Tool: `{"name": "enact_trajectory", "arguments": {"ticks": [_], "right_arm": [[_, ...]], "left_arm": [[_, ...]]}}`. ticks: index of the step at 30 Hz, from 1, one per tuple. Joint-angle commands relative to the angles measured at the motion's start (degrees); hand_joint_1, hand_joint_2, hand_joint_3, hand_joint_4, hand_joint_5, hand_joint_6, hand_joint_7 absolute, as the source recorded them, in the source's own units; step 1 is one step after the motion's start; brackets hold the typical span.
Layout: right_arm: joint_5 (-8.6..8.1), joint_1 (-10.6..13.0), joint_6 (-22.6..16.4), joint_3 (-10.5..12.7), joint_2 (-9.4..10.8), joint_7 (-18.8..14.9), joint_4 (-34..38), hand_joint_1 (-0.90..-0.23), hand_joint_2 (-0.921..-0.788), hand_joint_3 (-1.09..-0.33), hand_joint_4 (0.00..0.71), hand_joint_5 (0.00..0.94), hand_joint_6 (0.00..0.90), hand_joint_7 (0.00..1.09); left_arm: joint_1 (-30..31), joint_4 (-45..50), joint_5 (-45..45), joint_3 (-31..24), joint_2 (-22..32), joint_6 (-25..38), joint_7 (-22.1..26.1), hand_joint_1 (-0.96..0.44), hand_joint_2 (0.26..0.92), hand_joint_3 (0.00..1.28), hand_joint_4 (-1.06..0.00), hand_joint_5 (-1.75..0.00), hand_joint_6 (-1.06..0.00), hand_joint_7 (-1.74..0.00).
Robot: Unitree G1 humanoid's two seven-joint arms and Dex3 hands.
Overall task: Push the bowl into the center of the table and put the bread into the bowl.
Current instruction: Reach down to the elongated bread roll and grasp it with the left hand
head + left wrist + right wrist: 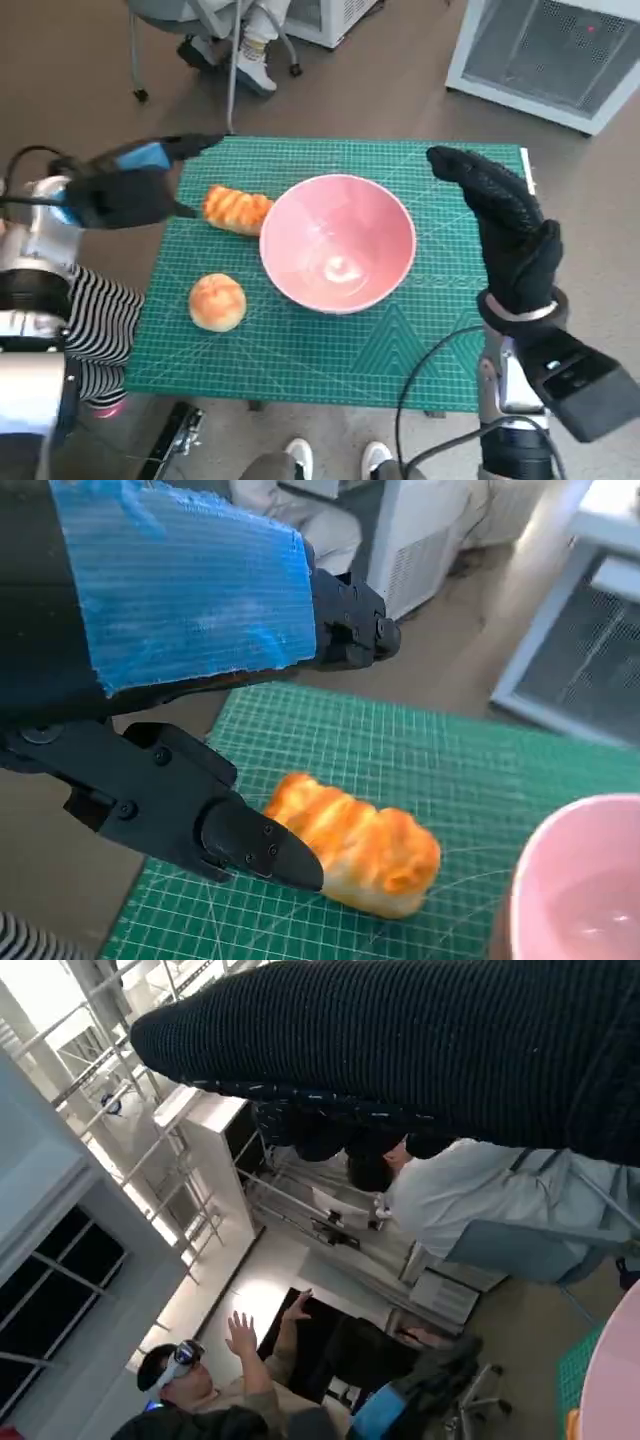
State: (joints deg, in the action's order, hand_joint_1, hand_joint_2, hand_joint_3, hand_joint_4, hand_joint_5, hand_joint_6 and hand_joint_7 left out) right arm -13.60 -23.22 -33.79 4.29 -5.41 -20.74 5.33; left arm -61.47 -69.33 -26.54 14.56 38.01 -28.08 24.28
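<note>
Pink bowl [338, 243], golden bread [237, 210], green gridded mat [300, 350].

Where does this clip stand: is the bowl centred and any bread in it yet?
Done: the pink bowl sits about mid-table on the green mat. In hand: the left hand is open beside the long bread, a fingertip at its end, not gripping. Left: the bowl is empty; the round bun lies untouched. The right hand hovers open.

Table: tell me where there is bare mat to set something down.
Free: the mat along the near edge below the bowl, and the far strip behind it. Crowded: the left side, with the long bread, round bun and left hand.
</note>
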Motion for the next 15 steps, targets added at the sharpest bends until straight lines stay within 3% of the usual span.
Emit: {"name": "enact_trajectory", "arguments": {"ticks": [1, 15], "right_arm": [[-0.66, 1.8, 1.1, 0.0, -0.5, -0.1, -0.3, -0.716, -0.921, -0.684, 0.145, 0.002, 0.128, 0.29], [-1.18, 3.2, 2.6, 0.1, -1.1, 0.0, -2.6, -0.711, -0.921, -0.681, 0.153, 0.005, 0.124, 0.31]], "left_arm": [[-2.1, -2.5, -1.9, 2.0, -1.7, 0.7, -1.3, -0.2, 0.791, 0.0, -0.09, 0.0, -0.26, -0.02], [-3.4, -6.1, -8.3, 8.2, -6.4, 6.1, -8.3, -0.22, 0.78, 0.0, -0.12, -0.01, -0.26, -0.01]]}}
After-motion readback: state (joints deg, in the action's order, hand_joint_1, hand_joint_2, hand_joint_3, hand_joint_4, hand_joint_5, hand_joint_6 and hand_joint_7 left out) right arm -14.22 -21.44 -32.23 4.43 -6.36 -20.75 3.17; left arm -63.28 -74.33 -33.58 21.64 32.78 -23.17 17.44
